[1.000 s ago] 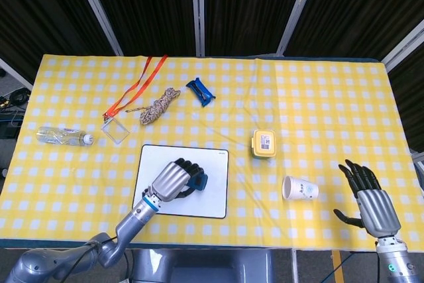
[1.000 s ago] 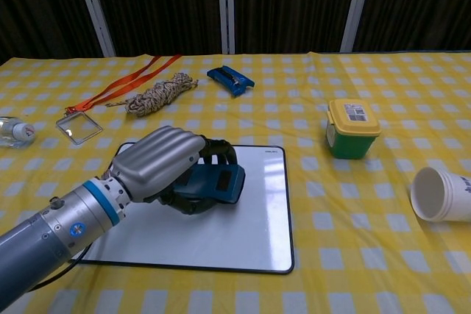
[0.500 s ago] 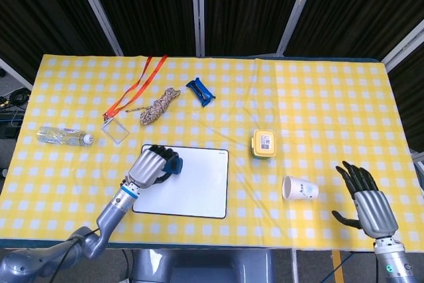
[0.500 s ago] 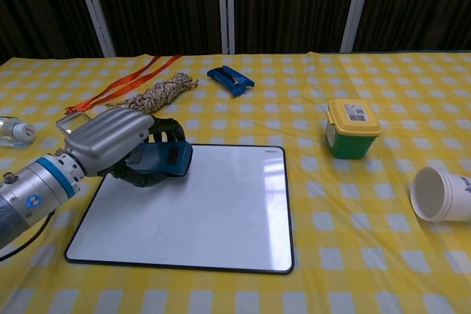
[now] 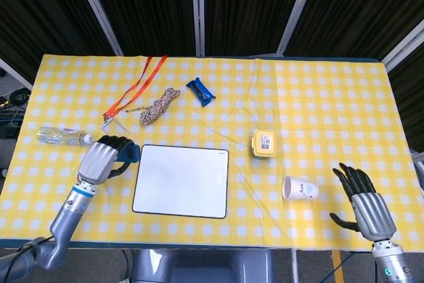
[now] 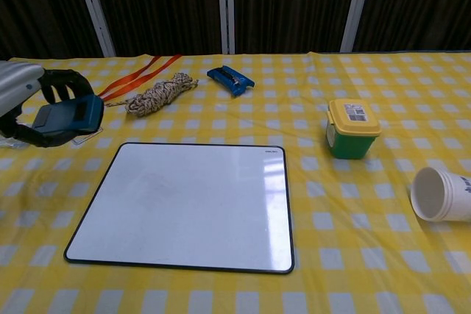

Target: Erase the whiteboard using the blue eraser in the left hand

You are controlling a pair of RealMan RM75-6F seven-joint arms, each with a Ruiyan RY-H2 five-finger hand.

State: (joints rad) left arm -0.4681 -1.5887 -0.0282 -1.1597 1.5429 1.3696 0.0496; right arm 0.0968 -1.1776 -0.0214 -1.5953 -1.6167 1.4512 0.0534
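Chest view: my left hand point(image 6: 22, 97) cut off at 9 o'clock edge, paper cup point(image 6: 440, 194) clipped at 3 o'clock; my right hand outside this view. Cup print unreadable.

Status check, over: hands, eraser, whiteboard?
Left hand grips blue eraser, off the board's left edge. Right hand open, idle near paper cup. Whiteboard looks wiped, nothing on it.

Blue eraser point(image 6: 68, 118) held left of the flat, clean whiteboard point(image 6: 188, 204).
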